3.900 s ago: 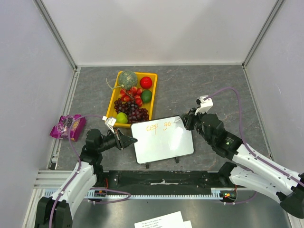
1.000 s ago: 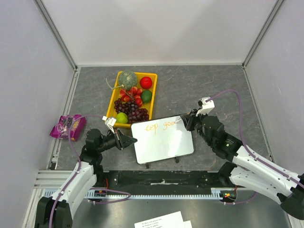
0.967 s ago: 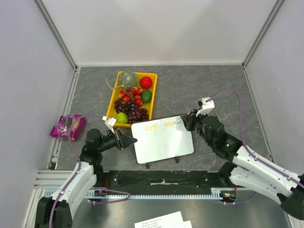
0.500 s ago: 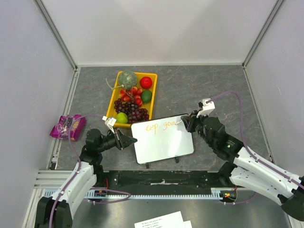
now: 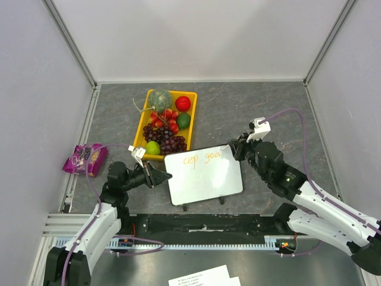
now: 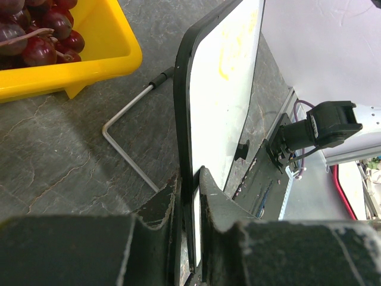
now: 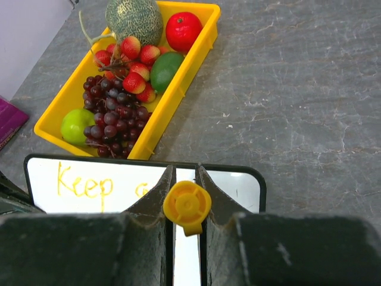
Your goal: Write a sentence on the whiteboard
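Note:
The whiteboard (image 5: pixel 205 176) stands tilted on the table in front of the yellow tray. Orange letters (image 5: pixel 201 158) run along its top, reading "Keep goa". My left gripper (image 5: pixel 164 176) is shut on the board's left edge (image 6: pixel 189 179). My right gripper (image 5: pixel 233 149) is at the board's upper right corner, shut on a marker with a yellow end (image 7: pixel 187 205). In the right wrist view the board (image 7: pixel 89 193) shows "Keep" (image 7: pixel 84 185) in yellow-orange; the fingers hide the second word. The marker tip is hidden.
A yellow tray (image 5: pixel 144 122) of fruit stands just behind the board: melon, tomato, lime, strawberries, grapes, green apple. A purple packet (image 5: pixel 84 158) lies at the left edge. A bent metal rod (image 6: pixel 128 143) lies behind the board. Printed paper sheets (image 5: pixel 205 277) lie at the near edge.
The orange writing has grown from "Keep go" to about "Keep goa". My right gripper with the marker has shifted slightly right and up along the board's top. The left gripper has not moved.

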Motion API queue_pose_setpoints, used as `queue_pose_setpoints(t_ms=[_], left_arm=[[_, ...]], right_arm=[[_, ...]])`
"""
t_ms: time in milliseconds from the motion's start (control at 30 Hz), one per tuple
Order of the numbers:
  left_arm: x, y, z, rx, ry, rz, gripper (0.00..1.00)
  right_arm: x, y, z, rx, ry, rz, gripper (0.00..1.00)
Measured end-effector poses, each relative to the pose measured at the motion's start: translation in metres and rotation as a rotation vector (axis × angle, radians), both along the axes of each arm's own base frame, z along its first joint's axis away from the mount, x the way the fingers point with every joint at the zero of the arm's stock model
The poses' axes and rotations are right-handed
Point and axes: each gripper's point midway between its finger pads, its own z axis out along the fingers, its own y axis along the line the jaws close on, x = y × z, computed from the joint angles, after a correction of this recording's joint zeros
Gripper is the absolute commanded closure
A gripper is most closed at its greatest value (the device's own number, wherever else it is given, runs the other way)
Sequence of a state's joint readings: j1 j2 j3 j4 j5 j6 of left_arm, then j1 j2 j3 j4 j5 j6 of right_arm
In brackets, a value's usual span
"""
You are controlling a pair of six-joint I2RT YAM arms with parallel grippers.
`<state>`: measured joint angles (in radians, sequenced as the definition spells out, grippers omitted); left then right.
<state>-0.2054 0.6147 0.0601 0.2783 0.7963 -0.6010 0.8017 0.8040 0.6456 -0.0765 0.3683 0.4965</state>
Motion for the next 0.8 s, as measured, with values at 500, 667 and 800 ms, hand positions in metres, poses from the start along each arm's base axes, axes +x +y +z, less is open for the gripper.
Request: queue_pose_setpoints(t_ms=[500,667,800], left_arm=[[0.000,0.000,0.000,0.000,0.000,0.000,0.98],[0.000,0.000,0.000,0.000,0.000,0.000,0.98],[0.000,0.000,0.000,0.000,0.000,0.000,0.98]], right_arm=[[0.011,0.002,-0.003,-0.049,0.002,-0.027,1.00],[0.012,0.002,-0.002,-0.045,-0.001,-0.026,1.00],[0.011,0.003,-0.002,-0.044,0.000,-0.023,1.00]])
